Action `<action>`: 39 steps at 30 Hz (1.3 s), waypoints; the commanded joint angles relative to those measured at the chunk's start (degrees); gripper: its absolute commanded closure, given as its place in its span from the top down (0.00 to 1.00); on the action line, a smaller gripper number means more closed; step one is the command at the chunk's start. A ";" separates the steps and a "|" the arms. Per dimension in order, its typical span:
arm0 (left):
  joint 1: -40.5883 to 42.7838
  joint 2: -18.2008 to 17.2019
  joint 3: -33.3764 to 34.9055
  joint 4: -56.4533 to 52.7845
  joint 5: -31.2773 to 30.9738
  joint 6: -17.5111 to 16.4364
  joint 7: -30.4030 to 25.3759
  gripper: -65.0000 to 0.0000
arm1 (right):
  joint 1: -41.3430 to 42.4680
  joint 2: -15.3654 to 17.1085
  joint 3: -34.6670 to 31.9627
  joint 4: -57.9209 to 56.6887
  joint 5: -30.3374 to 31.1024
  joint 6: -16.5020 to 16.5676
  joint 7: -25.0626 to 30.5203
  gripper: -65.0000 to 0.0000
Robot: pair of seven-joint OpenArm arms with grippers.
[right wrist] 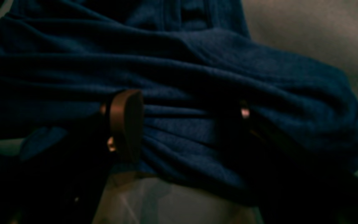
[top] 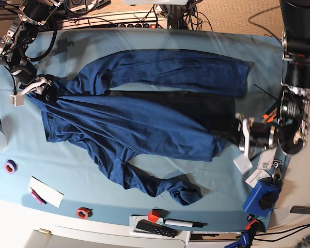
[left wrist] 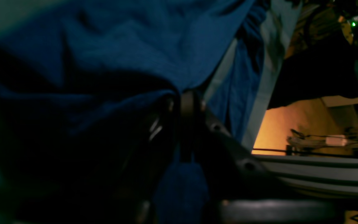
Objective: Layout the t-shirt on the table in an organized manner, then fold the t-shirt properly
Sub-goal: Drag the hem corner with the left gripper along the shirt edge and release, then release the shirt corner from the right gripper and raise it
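The dark navy t-shirt (top: 144, 124) lies spread across the teal table (top: 93, 46), one long sleeve stretched along the far side and the other trailing toward the near edge. In the base view my left gripper (top: 236, 129) sits at the shirt's right edge. The left wrist view shows this gripper (left wrist: 186, 102) shut on a pinch of the t-shirt (left wrist: 135, 37). My right gripper (top: 44, 88) is at the shirt's left end. Its fingers (right wrist: 126, 124) stand partly open, and folds of the t-shirt (right wrist: 197, 62) lie bunched between them.
Near the front edge lie a purple tape roll (top: 10, 166), a white card (top: 45, 191), a red tape roll (top: 82, 212), a red cube (top: 154, 215), a black remote (top: 155, 228) and a marker (top: 183, 223). A blue object (top: 263, 196) and paper tags (top: 243, 163) sit at the right.
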 commanded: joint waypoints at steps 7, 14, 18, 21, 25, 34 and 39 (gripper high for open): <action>5.62 -0.98 -0.44 0.81 -1.56 0.12 -0.97 0.37 | 0.50 1.14 0.17 0.68 0.57 0.06 0.61 0.57; 5.03 -2.84 -0.44 0.81 -1.56 0.12 -0.97 0.48 | 0.52 1.14 0.17 0.68 0.59 0.06 0.63 0.57; 1.55 -4.96 -0.52 0.81 -1.56 0.12 -0.97 0.48 | 0.52 1.14 0.17 0.68 0.59 0.06 0.61 0.57; -0.87 -4.42 -1.22 0.81 1.62 0.12 -1.42 0.48 | 0.50 1.14 0.17 0.68 0.61 0.06 0.61 0.57; -1.49 -2.78 -1.22 0.81 7.85 0.12 -4.92 0.47 | 0.68 1.18 0.17 0.70 0.61 0.06 0.90 0.57; -4.57 -8.13 -5.09 0.81 20.46 0.12 -17.18 0.47 | 1.81 5.68 0.28 0.70 0.57 0.06 2.91 0.57; -4.57 -10.69 -14.75 0.81 20.39 0.12 -16.06 0.47 | 1.95 7.32 0.28 0.70 0.55 0.06 4.59 0.57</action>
